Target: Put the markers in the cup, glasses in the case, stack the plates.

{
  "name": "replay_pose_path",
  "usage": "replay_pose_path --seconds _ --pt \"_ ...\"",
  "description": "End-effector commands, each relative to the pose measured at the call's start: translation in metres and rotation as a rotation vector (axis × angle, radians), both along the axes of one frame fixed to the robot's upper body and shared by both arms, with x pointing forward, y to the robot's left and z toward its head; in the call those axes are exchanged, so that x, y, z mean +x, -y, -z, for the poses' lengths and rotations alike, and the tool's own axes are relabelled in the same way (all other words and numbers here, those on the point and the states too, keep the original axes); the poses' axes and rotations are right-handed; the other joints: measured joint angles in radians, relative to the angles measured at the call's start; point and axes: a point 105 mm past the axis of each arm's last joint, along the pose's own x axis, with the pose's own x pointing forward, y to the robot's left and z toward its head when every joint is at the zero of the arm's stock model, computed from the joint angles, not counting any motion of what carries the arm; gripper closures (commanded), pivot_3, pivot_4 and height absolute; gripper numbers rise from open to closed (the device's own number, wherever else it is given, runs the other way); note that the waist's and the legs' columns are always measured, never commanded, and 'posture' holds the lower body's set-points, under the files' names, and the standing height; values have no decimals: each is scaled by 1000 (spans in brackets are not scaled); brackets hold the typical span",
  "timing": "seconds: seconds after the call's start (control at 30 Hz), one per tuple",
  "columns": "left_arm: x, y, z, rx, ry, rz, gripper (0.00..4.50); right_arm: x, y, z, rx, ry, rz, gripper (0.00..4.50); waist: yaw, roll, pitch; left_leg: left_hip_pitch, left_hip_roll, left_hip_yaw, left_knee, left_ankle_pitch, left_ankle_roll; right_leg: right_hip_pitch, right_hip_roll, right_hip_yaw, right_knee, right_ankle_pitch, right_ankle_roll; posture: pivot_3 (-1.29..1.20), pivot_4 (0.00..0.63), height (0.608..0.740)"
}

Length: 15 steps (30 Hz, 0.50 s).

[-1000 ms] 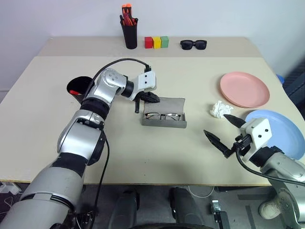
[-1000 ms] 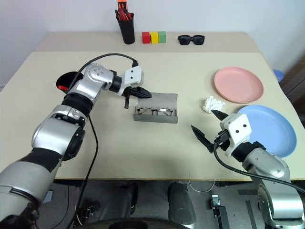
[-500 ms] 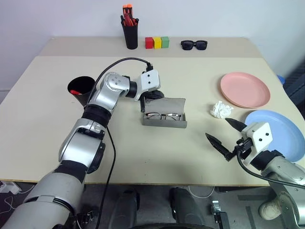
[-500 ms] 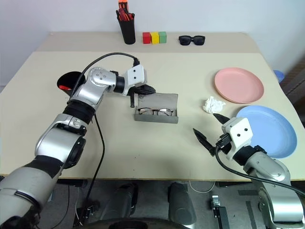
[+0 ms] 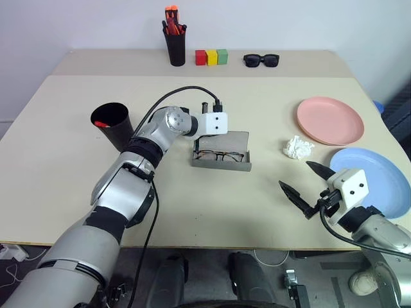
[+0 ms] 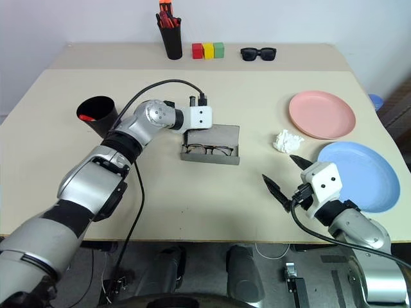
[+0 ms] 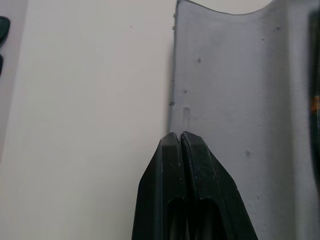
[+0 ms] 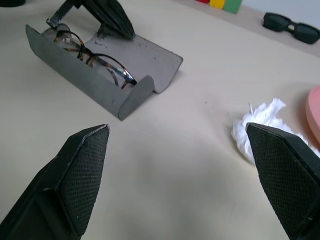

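Note:
The grey case [image 5: 221, 154] lies open at mid table, and the wire-framed glasses [image 5: 220, 155] rest inside it. My left gripper [image 7: 180, 136] is shut and empty. Its tips touch the inner face of the lid [image 7: 235, 75] near the middle of its far edge, as the right wrist view confirms [image 8: 125, 32]. In the black cup [image 5: 112, 122] at the left, a marker's red end [image 5: 98, 123] shows. At the right lie the pink plate [image 5: 329, 120] and, nearer me, the blue plate [image 5: 372, 179], side by side. My right gripper [image 5: 297, 175] hovers open and empty just left of the blue plate.
A crumpled white tissue [image 5: 297, 147] lies between the case and the plates. Along the far edge stand a black pen holder [image 5: 174, 45] with orange-red pens, three coloured blocks [image 5: 211, 56] and black sunglasses [image 5: 261, 60].
My left hand has swung to the right and rolled at the wrist, carrying its shut fingertips from beside the case's left end onto the open lid. The right arm has barely moved.

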Motion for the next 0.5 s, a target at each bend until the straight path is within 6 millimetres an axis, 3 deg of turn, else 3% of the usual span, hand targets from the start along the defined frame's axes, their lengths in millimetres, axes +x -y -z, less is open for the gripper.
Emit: replay_pose_path --seconds 0.03,0.27,0.5 --pt "10 -3 -29 -50 80 -44 4447 -3 -4 -11 -2 54 -3 0 0 0 0 0 0 0 0 0 0 0 0 0 0 0 0 0 150 740" --pt "21 -12 -30 -52 117 -140 4447 -1 -9 -14 2 63 -11 0 0 0 0 0 0 0 0 0 0 0 0 0 0 0 0 0 150 740" --pt "5 2 -17 -85 -52 -50 4447 -1 -10 -19 -2 64 -16 0 2 0 0 0 0 0 0 0 0 0 0 0 0 0 0 0 150 740"
